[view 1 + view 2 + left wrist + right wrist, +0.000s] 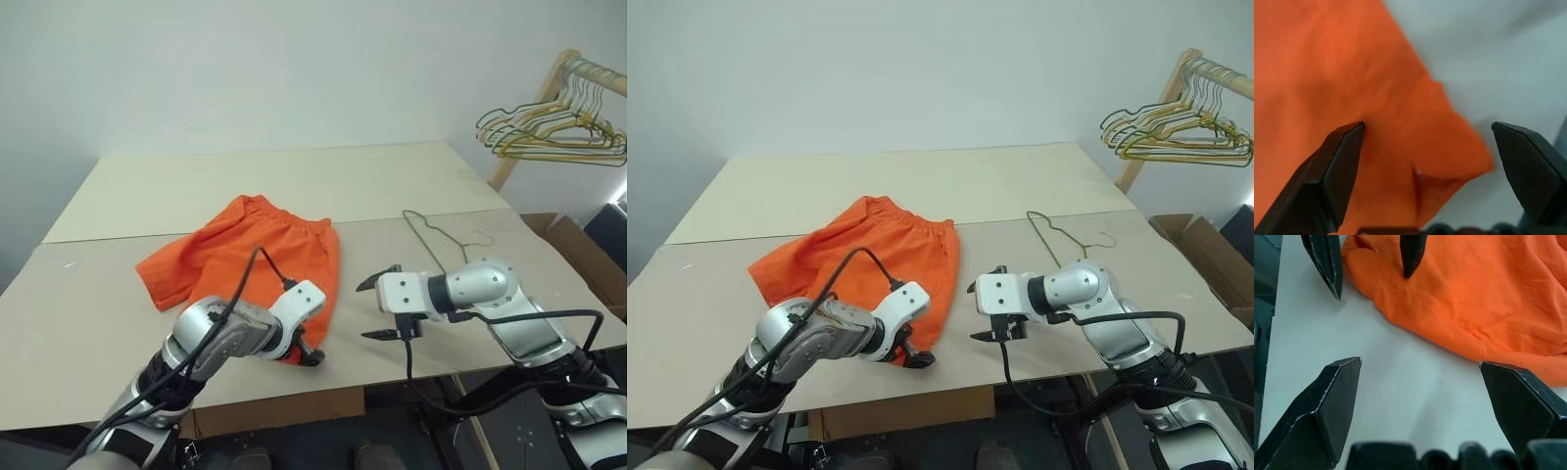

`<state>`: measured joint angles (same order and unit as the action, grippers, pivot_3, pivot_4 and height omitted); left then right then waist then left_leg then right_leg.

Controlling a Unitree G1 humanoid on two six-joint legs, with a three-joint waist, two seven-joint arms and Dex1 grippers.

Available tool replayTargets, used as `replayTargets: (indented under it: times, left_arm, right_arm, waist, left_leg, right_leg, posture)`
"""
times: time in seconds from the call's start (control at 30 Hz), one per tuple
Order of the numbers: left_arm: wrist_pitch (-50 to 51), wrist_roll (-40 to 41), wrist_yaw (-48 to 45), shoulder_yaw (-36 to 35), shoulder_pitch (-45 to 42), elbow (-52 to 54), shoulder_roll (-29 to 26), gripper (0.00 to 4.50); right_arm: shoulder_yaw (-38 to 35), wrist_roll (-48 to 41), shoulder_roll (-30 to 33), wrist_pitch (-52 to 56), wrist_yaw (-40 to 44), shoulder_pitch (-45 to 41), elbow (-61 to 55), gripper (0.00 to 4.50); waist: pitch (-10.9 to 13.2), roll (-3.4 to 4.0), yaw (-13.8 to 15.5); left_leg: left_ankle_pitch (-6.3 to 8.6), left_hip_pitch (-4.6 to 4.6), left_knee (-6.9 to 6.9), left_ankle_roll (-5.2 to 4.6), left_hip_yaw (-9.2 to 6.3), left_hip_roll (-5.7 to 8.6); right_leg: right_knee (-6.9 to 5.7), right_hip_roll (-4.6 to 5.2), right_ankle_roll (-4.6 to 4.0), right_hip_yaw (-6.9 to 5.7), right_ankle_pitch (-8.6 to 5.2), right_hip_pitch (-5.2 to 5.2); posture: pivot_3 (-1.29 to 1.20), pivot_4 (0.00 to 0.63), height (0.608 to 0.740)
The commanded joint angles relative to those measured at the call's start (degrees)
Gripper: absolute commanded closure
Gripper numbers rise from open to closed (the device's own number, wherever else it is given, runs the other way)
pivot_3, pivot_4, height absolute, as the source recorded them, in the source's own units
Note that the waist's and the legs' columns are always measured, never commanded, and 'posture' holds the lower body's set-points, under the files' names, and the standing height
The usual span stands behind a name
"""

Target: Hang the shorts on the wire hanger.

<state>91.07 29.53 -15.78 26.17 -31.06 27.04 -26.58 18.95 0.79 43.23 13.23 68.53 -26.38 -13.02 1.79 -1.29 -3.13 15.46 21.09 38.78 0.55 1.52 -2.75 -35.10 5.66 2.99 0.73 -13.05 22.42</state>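
The left gripper and its arm cover the shorts' near hem, at six o'clock. The wire hanger's near corner vanishes behind the right arm. At three o'clock, the bunched hangers are cut off.

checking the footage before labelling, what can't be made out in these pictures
- Near hem of the shorts: head views, hidden by the left gripper.
- Whether its fingers touch the cloth: left wrist view, not clear.
- Hanger: thin, its near end hidden behind the right gripper.
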Motion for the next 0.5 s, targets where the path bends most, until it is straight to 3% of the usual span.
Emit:
replayTargets:
  times: [0.03,0.17,0.47,0.5]
  left_arm:
    - [-2.54,-2.91,0.56,2.64,-1.42,-0.63,-2.03,0.38]
    - [-4.44,-3.69,-0.01,2.07,-1.23,-1.84,-2.83,1.44]
    - [-9.58,-5.02,-1.37,0.56,2.58,-0.84,-6.02,4.34]
    - [-11.42,-5.17,-2.04,0.31,3.23,-0.53,-6.84,4.44]
  right_arm:
    - [-2.33,-1.44,-0.22,0.56,-1.14,-0.82,-1.9,0.0]
    - [-2.59,-1.94,-0.18,0.64,-1.69,-0.64,-1.95,0.0]
    - [-2.92,-2.66,0.74,-0.46,-1.55,-0.24,-0.94,0.0]
    - [-2.98,-2.78,0.83,-0.71,-1.43,-0.26,-0.56,0.0]
  waist:
    - [0.0,0.0,0.09]
    - [0.0,0.0,0.23]
    - [0.0,0.0,0.34]
    - [0.0,0.01,0.33]
  left_leg:
    - [0.0,0.01,0.0,0.0,0.0,0.0]
    - [0.01,0.01,0.02,0.01,0.01,0.0]
    - [0.01,0.0,0.01,0.01,0.01,0.0]
    - [0.01,0.0,0.02,0.01,0.01,0.0]
  right_leg:
    - [0.01,0.0,0.0,0.0,0.0,0.0]
    - [0.01,0.0,-0.01,0.0,0.0,0.0]
    - [0.01,0.0,-0.01,0.0,0.0,0.0]
    - [0.0,0.0,-0.01,0.01,0.0,0.0]
  posture:
    - [-0.09,0.0,0.74]
    - [-0.09,0.0,0.74]
    - [-0.08,0.0,0.74]
    - [-0.08,0.0,0.74]
